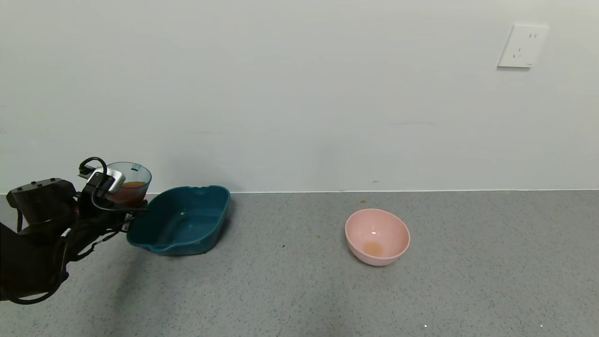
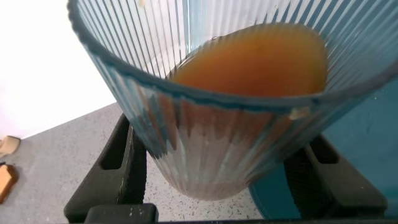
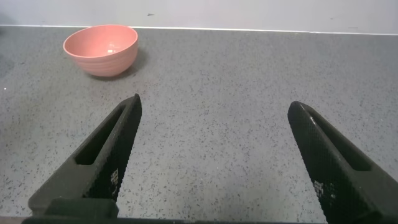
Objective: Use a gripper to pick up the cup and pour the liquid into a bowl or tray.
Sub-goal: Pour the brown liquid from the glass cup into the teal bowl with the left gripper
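Nearby, tray (image 1: 187,220) (perhaps touching) cup (image 1: 133,185).

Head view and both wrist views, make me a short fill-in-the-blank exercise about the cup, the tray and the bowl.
1. The left gripper holds the cup, which contains ____ liquid.
2. The cup is held beside the teal ____, toward the robot's left.
3. The right gripper is ____, holding nothing.
4. The pink bowl sits to the robot's ____ of the tray.

Missing words: reddish-brown; tray; open; right
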